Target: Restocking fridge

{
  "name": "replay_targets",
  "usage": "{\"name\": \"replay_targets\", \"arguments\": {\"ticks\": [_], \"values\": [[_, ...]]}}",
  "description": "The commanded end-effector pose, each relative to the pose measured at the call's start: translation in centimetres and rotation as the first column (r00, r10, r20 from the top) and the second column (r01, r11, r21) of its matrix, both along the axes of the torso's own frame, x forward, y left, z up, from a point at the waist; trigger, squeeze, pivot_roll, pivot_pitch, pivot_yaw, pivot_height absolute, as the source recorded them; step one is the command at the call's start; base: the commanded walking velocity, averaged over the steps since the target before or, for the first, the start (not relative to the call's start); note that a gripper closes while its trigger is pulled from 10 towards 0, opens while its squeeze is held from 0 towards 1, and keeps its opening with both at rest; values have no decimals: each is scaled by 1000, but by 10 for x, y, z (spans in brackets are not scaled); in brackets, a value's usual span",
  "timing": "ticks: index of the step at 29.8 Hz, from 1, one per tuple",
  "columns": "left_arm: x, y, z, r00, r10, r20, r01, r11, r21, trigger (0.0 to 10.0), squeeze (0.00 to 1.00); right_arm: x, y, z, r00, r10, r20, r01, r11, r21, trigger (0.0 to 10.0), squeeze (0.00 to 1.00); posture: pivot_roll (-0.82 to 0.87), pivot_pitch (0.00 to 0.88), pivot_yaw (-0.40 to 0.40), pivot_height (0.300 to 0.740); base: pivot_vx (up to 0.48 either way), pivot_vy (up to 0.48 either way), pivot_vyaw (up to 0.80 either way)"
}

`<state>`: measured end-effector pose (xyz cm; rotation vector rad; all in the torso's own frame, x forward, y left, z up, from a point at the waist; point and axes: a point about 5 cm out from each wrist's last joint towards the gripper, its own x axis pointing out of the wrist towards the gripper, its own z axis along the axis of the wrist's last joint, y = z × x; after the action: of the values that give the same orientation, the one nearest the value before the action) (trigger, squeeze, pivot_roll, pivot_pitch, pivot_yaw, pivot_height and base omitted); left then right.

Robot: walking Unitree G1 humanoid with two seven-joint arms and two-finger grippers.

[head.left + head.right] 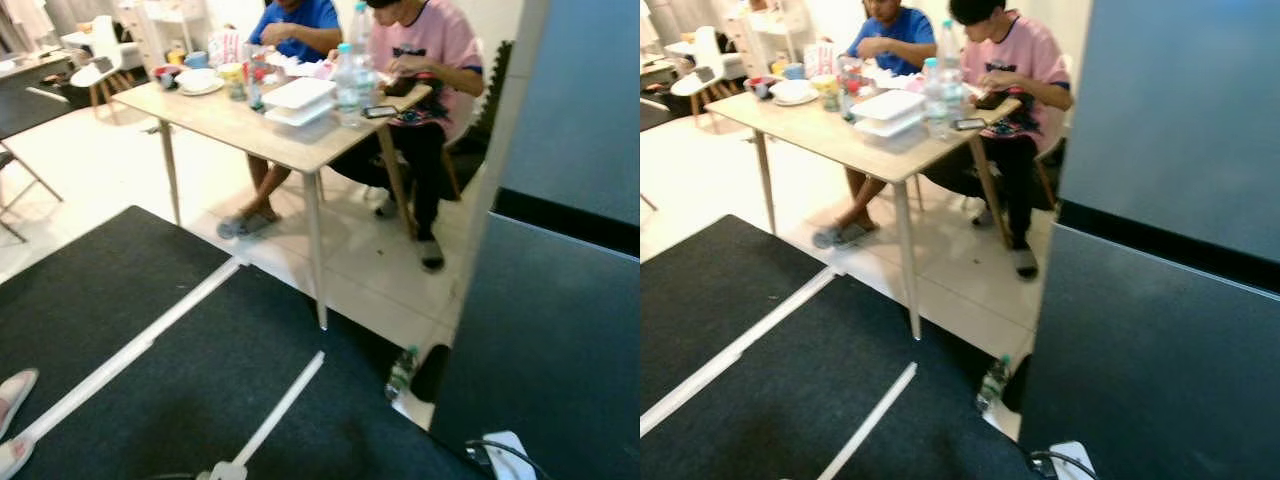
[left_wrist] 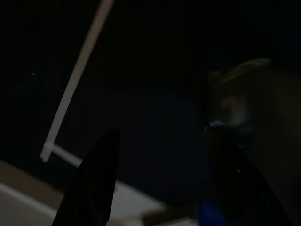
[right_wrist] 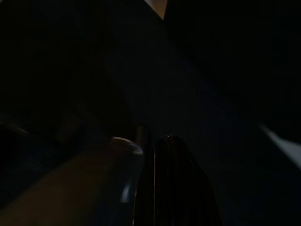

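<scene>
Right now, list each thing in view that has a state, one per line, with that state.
Fridge: doors shut.
Bottle on the floor: beside the fridge's lower corner, cap on; whether upright or lying is unclear.
Water bottle on the table: upright, capped.
White food boxes: stacked, lids closed.
Phone: lying flat near the table edge.
Left gripper: fingers apart, hanging over the dark mat.
Right gripper: too dark to judge.
</scene>
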<state>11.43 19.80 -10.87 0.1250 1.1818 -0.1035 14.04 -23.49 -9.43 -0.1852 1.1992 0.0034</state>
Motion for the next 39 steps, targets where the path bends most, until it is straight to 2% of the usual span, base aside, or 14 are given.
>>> {"name": "replay_targets", "arguments": {"ticks": [1, 19, 29, 39], "values": [[-5, 5, -1, 1000, -1, -19, 2, 1000, 15, 10000, 0, 2, 8, -1, 1000, 17, 4, -18, 1000, 14, 10000, 0, -9, 0, 65, 740, 0, 0, 794], [-5, 5, -1, 1000, 1, -20, 0, 1000, 16, 10000, 0, -9, 6, -4, 999, 35, -24, -35, 999, -14, 10000, 0, -8, 0, 68, 740, 0, 0, 764], [-6, 5, -1, 1000, -12, -26, 12, 1000, 14, 10000, 0, -10, 8, -5, 999, 26, -22, -26, 1000, -1, 10000, 0, -13, 0, 66, 740, 0, 0, 0], [-6, 4, -1, 999, -21, -31, 21, 1000, 14, 10000, 0, -15, 6, -6, 999, 31, -35, -31, 1000, -2, 10000, 0, -15, 0, 62, 740, 357, 0, 0]]}}
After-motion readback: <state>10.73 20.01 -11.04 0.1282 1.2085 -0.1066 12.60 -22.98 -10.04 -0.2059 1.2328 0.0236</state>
